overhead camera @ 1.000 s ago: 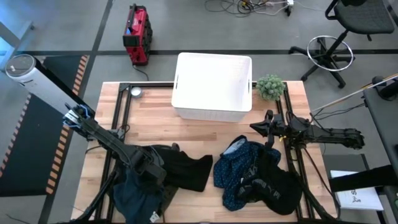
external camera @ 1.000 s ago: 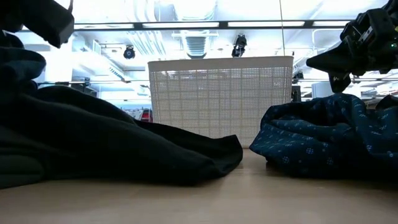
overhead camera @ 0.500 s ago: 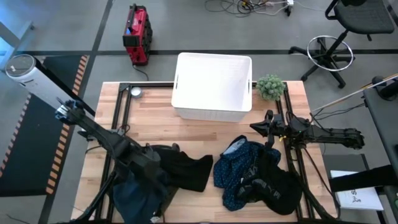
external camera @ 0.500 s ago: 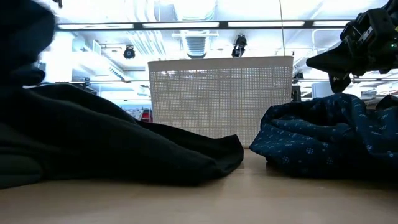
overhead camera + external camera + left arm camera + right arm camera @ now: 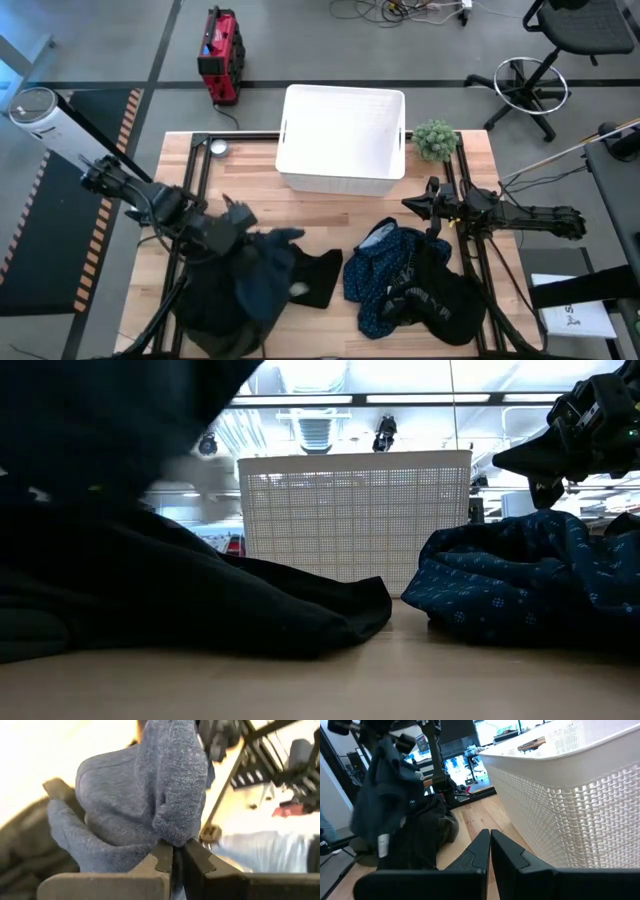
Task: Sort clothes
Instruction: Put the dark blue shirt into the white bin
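Note:
My left gripper (image 5: 232,222) hangs above the table's left half, shut on a grey-blue top (image 5: 262,275) that droops from it over a black piece (image 5: 318,276) lying on the table. In the low view the raised top (image 5: 100,420) fills the upper left above the black pile (image 5: 180,600). A navy patterned piece (image 5: 385,272) lies heaped with another black piece (image 5: 445,300) on the right. The white lattice basket (image 5: 342,140) stands at the far middle. My right gripper (image 5: 415,203) waits shut, level, above the right heap. My left gripper pinches a bunched fold of the grey-blue top (image 5: 170,832) between its two fingers, coming from the left and slanting downward. The cloth hangs slack below and beyond the fingers; its lower part (image 5: 235,310) hangs in the air above the dark heap at the near left.
A small green plant (image 5: 435,138) stands right of the basket. A round metal piece (image 5: 218,148) lies at the far left corner. Bare wood shows between the basket and the clothes. A red case (image 5: 220,55) and an office chair (image 5: 540,70) stand on the floor beyond.
My left gripper has risen and drawn back toward the table's far edge, tipping from steeply downward to a shallower slant. The grey-blue top has come up with it: its gripped part is lifted clear and hangs, and its lower part has left the heap too.

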